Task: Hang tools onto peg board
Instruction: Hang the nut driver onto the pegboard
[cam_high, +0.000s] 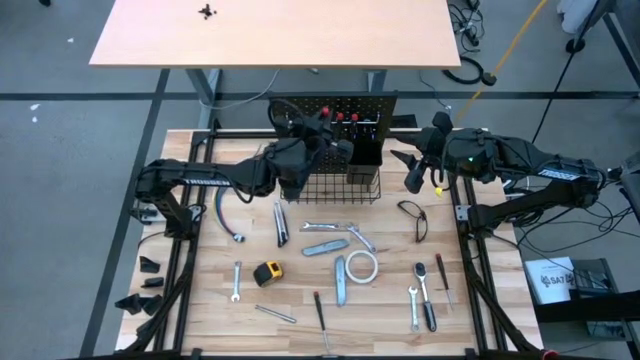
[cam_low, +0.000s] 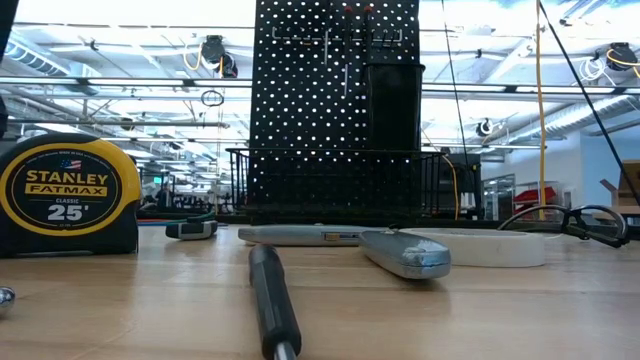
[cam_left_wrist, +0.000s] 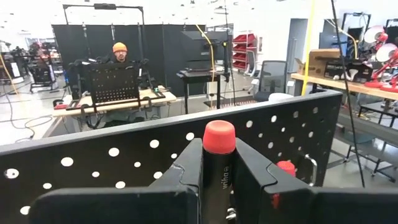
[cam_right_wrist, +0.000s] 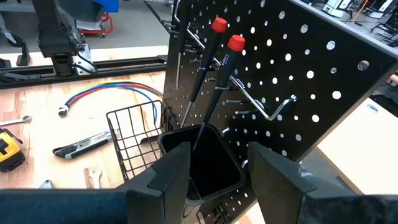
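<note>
My left gripper (cam_left_wrist: 219, 168) is up at the top edge of the peg board (cam_high: 345, 108), its fingers (cam_left_wrist: 186, 171) pinched tight on a red-capped screwdriver (cam_left_wrist: 219, 155) held upright against the panel. My right gripper (cam_right_wrist: 217, 171) hangs just right of the board with its fingers (cam_right_wrist: 171, 171) parted about halfway and nothing between them; past them I see two more red-capped screwdrivers (cam_right_wrist: 219, 46) hanging from the metal rack on the board, above the black cup holder (cam_right_wrist: 208, 155), beside the wire basket (cam_high: 340, 186) at the board's base. The rest of the tools lie on the wooden table (cam_high: 200, 300) nearer me: the yellow tape measure (cam_high: 267, 272) to the left, two grey utility knives (cam_high: 325, 247) and the white tape roll (cam_high: 362, 265) in the middle, wrenches (cam_high: 236, 280) scattered about, and safety glasses (cam_high: 413, 217) to the right.
</note>
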